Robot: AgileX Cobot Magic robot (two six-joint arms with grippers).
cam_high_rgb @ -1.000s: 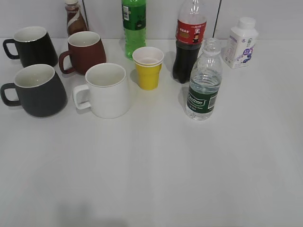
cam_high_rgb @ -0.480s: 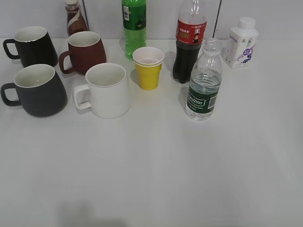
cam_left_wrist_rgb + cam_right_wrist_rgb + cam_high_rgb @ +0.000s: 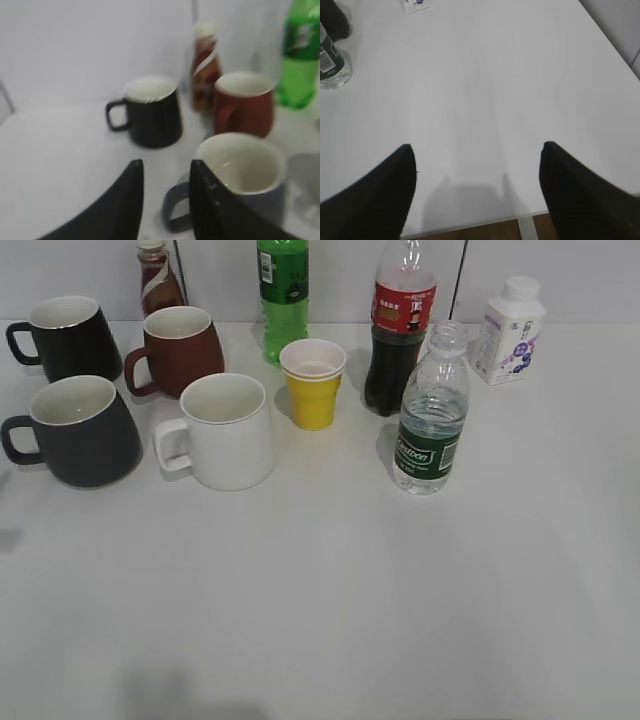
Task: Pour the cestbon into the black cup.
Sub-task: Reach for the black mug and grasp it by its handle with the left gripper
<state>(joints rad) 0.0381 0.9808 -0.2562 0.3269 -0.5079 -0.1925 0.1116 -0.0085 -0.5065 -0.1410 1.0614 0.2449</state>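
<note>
White tabletop carries everything. The cestbon stands upright right of centre, uncapped, its dark green label facing the exterior camera, with water up to about its shoulder. Just behind it and slightly to the left stands a red-labelled cola bottle; farther right, near the back edge, sits a small white bottle.

The black cup sits at the far left, front row, handle pointing left and white inside showing, well apart from the cestbon. Just beside it on the right is a white mug. Behind these are a glossier black mug and a maroon mug, with a brown swirled bottle at the back. A yellow paper cup stands near the middle, with a green soda bottle behind it.

Neither arm appears in the exterior view. In the left wrist view, the left gripper hovers above the tabletop with its jaws slightly apart and nothing between them; the black cup's handle shows just past the right finger. In the right wrist view, the right gripper hangs over bare tabletop with jaws spread wide, holding nothing, and the cestbon's base sits at the far upper left edge of that picture.
</note>
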